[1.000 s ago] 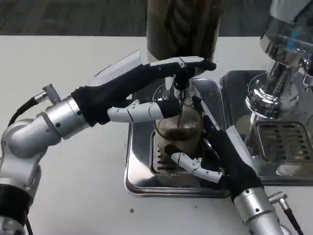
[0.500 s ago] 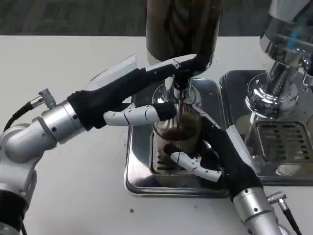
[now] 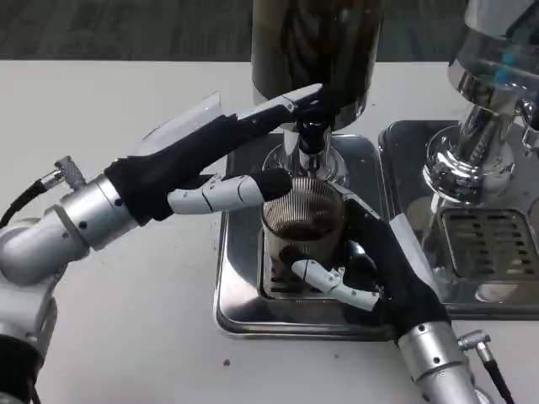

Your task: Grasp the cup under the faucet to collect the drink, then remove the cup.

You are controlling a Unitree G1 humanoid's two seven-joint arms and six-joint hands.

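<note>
A ribbed clear cup (image 3: 303,223) with dark drink in its bottom stands on the drip grate of a steel tray (image 3: 240,303), right under the faucet (image 3: 310,139) of a dark drink dispenser (image 3: 316,50). My right hand (image 3: 383,269) wraps around the cup from the right and front and holds it. My left hand (image 3: 223,160) reaches in from the left, its upper fingers (image 3: 290,103) lying on the faucet lever and a lower finger beside the cup's rim. No stream of drink shows below the faucet.
A second steel tray (image 3: 404,143) with a chrome dispenser (image 3: 484,126) stands at the right. White table surface (image 3: 126,320) lies to the left and in front of the trays.
My left arm has drawn back to the left and its fingers have lifted a little at the lever. The dark stream into the cup has stopped. My right hand stays on the cup.
</note>
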